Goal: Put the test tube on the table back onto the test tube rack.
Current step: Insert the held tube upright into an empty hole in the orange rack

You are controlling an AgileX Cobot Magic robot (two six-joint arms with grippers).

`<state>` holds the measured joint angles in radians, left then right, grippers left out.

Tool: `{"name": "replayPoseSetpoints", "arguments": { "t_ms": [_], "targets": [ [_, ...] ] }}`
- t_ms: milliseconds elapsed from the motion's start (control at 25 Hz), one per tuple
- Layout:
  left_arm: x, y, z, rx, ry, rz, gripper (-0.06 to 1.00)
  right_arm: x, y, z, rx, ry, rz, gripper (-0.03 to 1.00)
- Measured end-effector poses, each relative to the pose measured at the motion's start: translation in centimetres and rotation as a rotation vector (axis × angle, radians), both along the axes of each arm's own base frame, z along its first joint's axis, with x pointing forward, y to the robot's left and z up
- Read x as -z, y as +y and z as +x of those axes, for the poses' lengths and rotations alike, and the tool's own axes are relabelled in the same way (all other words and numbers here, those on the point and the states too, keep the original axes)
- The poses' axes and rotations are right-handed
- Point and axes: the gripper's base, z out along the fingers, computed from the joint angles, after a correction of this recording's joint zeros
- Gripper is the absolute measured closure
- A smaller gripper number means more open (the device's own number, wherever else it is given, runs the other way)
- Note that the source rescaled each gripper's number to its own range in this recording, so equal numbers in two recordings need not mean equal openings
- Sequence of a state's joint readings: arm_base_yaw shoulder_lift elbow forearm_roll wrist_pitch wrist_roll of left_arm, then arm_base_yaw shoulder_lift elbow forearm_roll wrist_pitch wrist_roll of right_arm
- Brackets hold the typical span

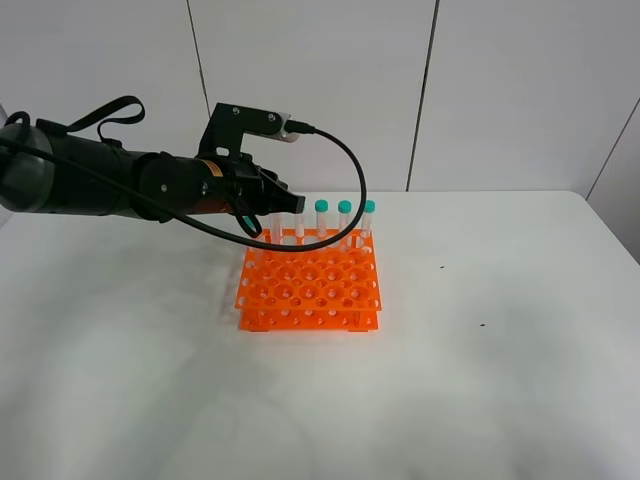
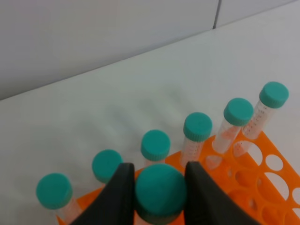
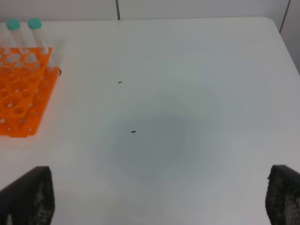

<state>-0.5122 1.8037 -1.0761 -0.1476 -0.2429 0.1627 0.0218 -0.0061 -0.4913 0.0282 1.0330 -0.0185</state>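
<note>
My left gripper (image 2: 161, 199) is shut on the teal cap of a clear test tube (image 2: 161, 190) and holds it upright over the back left part of the orange test tube rack (image 1: 310, 285). In the high view the left gripper (image 1: 283, 206) hides the held tube's cap. Several identical teal-capped tubes (image 2: 197, 126) stand in the rack's back row, just beyond the held tube. My right gripper (image 3: 155, 194) is open and empty above the bare white table (image 3: 187, 93), to the right of the rack (image 3: 18, 89); the high view does not show it.
Three teal caps (image 1: 344, 207) stand free at the rack's back right. A black cable (image 1: 340, 160) loops from the left arm over the rack's back edge. Two small dark specks (image 3: 133, 131) lie on the table. A white tiled wall stands behind the table (image 1: 500, 350).
</note>
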Motion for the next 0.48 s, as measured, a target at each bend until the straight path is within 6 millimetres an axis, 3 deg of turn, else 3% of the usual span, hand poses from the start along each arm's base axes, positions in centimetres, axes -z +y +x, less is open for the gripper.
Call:
{"name": "replayPoseSetpoints", "arguments": {
  "t_ms": [480],
  "targets": [
    [0.77,-0.19,0.57,-0.010,-0.032,-0.010,0.94,0.00,0.00,0.00,0.000,0.000,0.000,-0.03]
  ]
}}
